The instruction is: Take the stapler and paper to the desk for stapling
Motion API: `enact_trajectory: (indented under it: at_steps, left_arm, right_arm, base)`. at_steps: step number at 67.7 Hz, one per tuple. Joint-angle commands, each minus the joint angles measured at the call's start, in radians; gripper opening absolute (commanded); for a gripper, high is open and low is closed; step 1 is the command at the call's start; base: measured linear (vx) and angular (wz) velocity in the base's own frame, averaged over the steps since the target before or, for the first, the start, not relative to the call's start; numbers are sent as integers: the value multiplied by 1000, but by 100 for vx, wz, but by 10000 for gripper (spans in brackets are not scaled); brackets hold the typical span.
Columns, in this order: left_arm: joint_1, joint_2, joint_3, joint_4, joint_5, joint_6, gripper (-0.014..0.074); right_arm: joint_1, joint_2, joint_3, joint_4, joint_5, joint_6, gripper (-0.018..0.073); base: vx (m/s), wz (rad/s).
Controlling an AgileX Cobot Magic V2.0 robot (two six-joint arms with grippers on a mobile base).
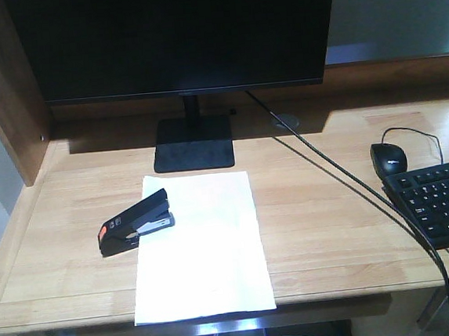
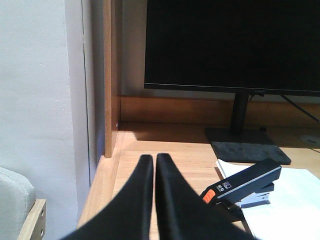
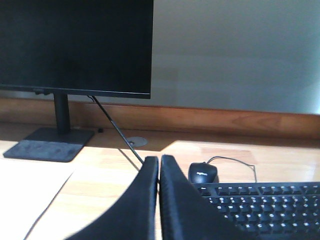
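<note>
While both pincers hang pressed together and empty, the paper [image 1: 200, 249] lies flat on the bench [image 1: 322, 206] in front of the monitor stand [image 1: 193, 143]. The stapler [image 1: 135, 222] rests at the paper's left edge, nose on the sheet. The left pincer [image 2: 154, 159] sits left of the stand, the right pincer [image 3: 159, 160] right of it, near the mouse [image 3: 203, 173].

A dark monitor [image 1: 173, 35] stands on its square base [image 1: 193, 143]. Right of the monitor, a black mouse [image 1: 388, 158] sits just behind a black keyboard [image 1: 441, 202]; cables [image 1: 343, 173] trail forward.
</note>
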Motion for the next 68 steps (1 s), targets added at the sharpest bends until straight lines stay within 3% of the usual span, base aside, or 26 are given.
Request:
enact_trajectory:
  at_steps: [1, 68]
  left_arm:
    - [2, -14, 15, -3, -73, -8, -6]
    - [2, -14, 15, -3, -73, -8, -6]
  right_arm:
    - [-5, -9, 23, -10, -67, 19, -9]
    - [-5, -9, 23, -10, -67, 22, -9]
  base:
    - [0, 0]
    - [0, 0]
